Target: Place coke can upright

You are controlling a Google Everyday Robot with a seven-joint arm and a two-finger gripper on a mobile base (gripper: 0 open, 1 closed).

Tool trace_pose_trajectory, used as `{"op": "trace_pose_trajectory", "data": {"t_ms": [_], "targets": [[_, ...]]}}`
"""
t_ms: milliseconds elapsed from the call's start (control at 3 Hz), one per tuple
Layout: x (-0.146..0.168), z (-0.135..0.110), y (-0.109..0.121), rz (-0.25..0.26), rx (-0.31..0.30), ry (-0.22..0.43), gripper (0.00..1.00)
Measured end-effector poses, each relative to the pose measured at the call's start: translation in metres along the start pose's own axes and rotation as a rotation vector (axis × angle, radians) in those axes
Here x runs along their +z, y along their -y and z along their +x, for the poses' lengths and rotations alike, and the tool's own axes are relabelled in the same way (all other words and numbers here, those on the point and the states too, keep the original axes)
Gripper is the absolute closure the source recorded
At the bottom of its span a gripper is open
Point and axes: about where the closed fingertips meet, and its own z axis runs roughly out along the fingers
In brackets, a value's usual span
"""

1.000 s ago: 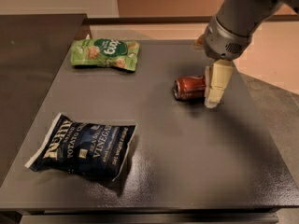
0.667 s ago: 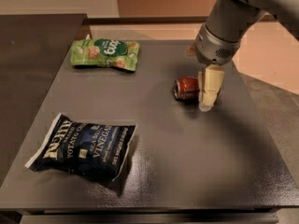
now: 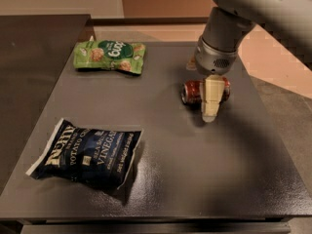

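The coke can point(image 3: 191, 91) is dark red with silver ends and lies on its side on the grey table point(image 3: 195, 179), right of centre. My gripper point(image 3: 210, 100) hangs straight down over the can from the grey arm point(image 3: 219, 48). It is open. One cream finger point(image 3: 210, 101) crosses the can's near side, and its tip hangs above the table just in front of the can. The other finger is mostly hidden behind the wrist.
A green snack bag point(image 3: 109, 56) lies flat at the back left. A dark blue chip bag point(image 3: 87, 152) lies at the front left. The table's right edge is close to the can, and a darker counter point(image 3: 29, 48) adjoins on the left.
The gripper has moved left and down, from beside the can's right end to across its middle. The can and bags have not moved.
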Motion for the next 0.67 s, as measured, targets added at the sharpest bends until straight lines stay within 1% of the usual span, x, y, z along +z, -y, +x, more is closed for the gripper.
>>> {"op": "trace_pose_trajectory", "data": {"t_ms": [333, 667], "targets": [[0.0057, 0.0016, 0.0002, -0.013, 0.001, -0.024, 0.19], [0.0067, 0.0048, 0.0009, -0.017, 0.002, -0.039, 0.42]]}}
